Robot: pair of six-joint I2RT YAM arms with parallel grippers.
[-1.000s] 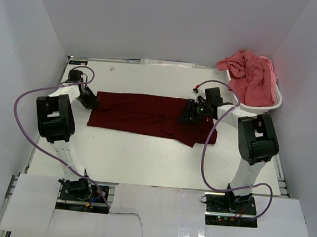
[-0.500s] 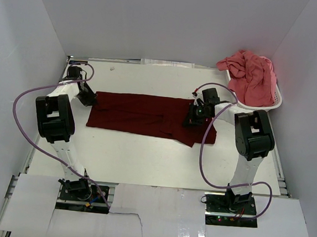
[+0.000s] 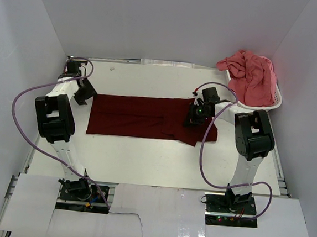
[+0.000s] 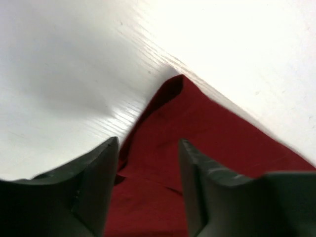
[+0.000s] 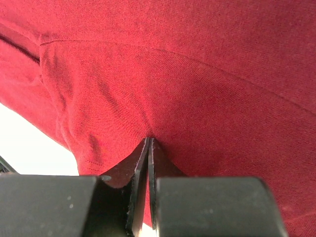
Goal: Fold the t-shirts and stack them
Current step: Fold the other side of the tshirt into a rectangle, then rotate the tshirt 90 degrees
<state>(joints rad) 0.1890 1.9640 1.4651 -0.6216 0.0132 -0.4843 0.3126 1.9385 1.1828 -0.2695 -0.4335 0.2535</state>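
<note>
While the dark maroon red cloth t-shirt [image 3: 142, 117] is pinched at right by the closed right gripper [image 5: 149, 143], its left corner is faced by the parted, empty left gripper [image 4: 148, 145].

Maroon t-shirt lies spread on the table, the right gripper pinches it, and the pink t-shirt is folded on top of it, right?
No. The top external view shows the coral pink t-shirt heaped in the white basket, not folded on the maroon t-shirt. The maroon one does lie spread on the table, pinched by the right gripper.
</note>
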